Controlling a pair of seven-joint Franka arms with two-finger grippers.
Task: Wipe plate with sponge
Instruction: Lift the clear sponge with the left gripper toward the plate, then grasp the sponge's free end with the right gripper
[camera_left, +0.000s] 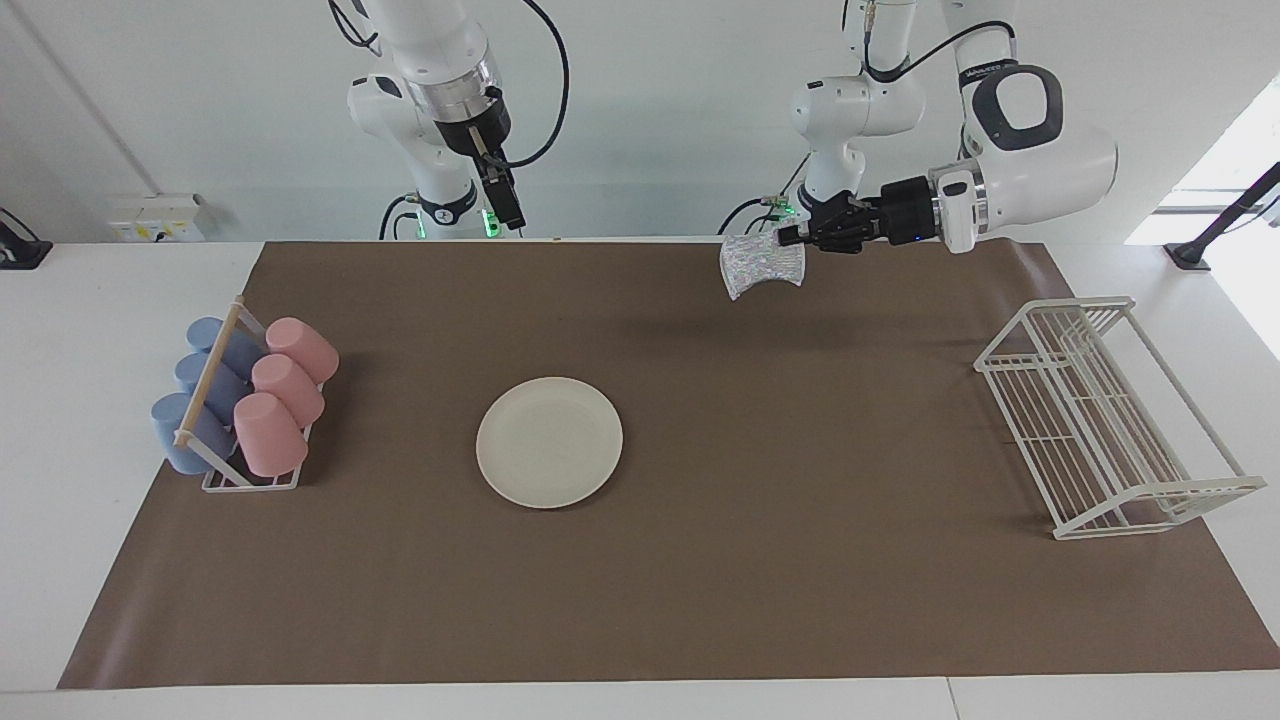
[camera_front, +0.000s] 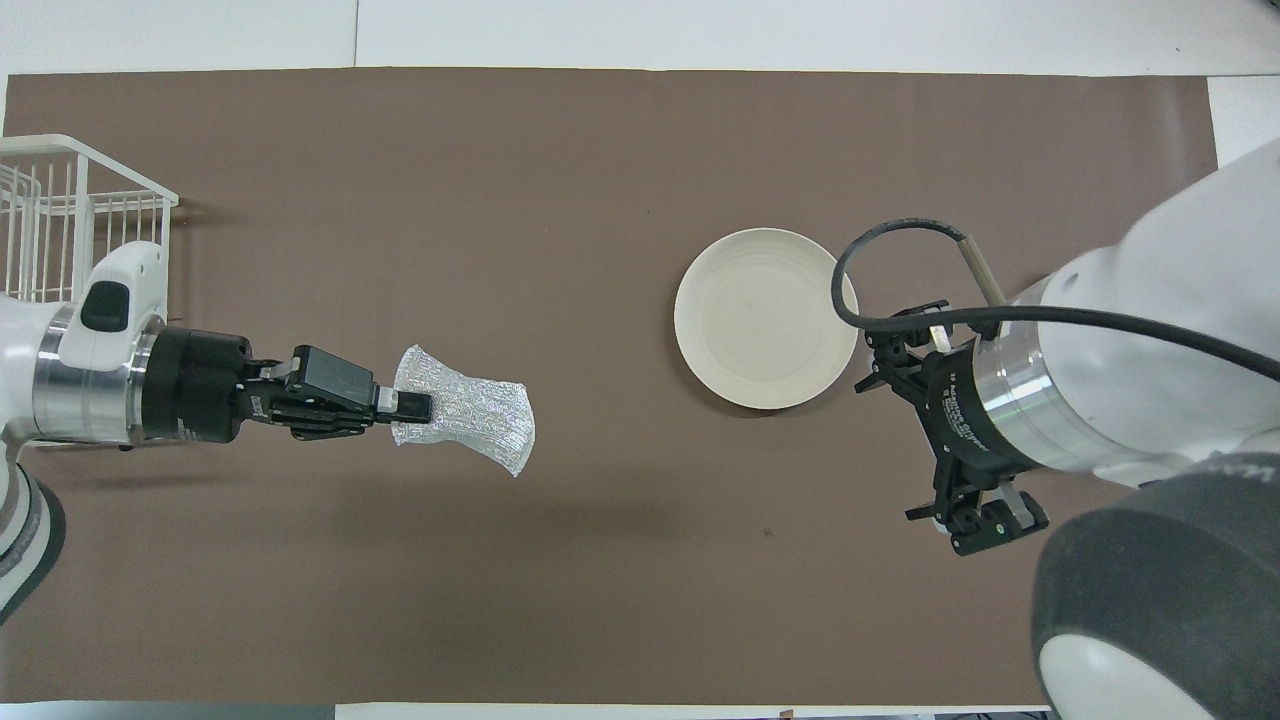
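Note:
The cream-white plate (camera_left: 549, 442) (camera_front: 765, 318) lies flat on the brown mat, near the middle and toward the right arm's end. My left gripper (camera_left: 790, 237) (camera_front: 415, 407) is shut on one edge of the silvery-grey glittery sponge (camera_left: 762, 266) (camera_front: 465, 420). It holds the sponge in the air over the mat, well apart from the plate and toward the left arm's end. My right gripper (camera_left: 512, 215) (camera_front: 988, 525) waits raised over the mat, beside the plate.
A rack of pink and blue cups (camera_left: 245, 400) stands at the right arm's end of the mat. A white wire rack (camera_left: 1100, 420) (camera_front: 60, 215) stands at the left arm's end. The brown mat (camera_left: 800, 560) covers most of the table.

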